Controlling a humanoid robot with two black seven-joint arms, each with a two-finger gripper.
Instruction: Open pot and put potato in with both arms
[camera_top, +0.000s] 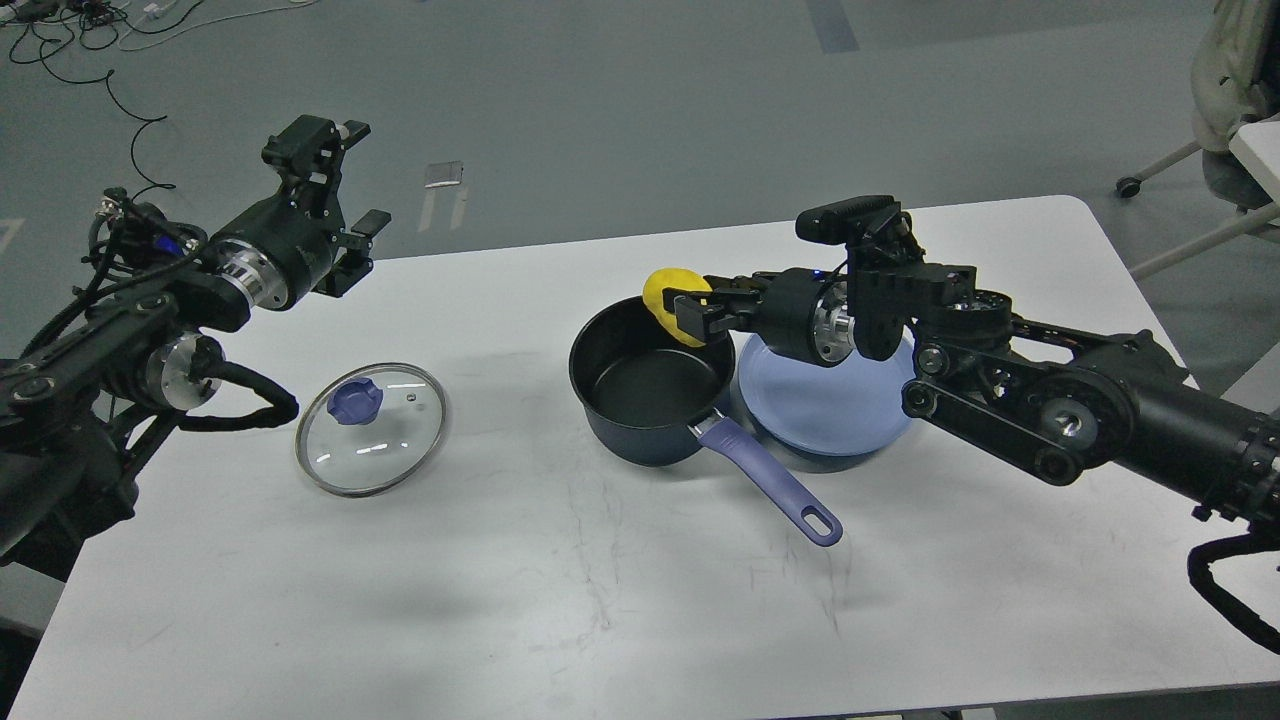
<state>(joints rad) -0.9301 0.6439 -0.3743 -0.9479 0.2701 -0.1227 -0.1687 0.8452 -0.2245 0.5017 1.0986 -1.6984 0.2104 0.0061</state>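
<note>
The dark navy pot (650, 385) stands open at the table's middle, its lavender handle (775, 482) pointing to the front right. Its glass lid (371, 428) with the purple knob (356, 401) lies flat on the table to the left. My right gripper (685, 312) is shut on the yellow potato (666, 298) and holds it over the pot's far right rim. My left gripper (345, 215) is open and empty, raised above the table's far left, well apart from the lid.
A flat blue plate (830, 415) lies just right of the pot, partly under my right arm. The white table (640, 600) ends close behind the pot. A chair base (1180, 170) stands off the far right corner.
</note>
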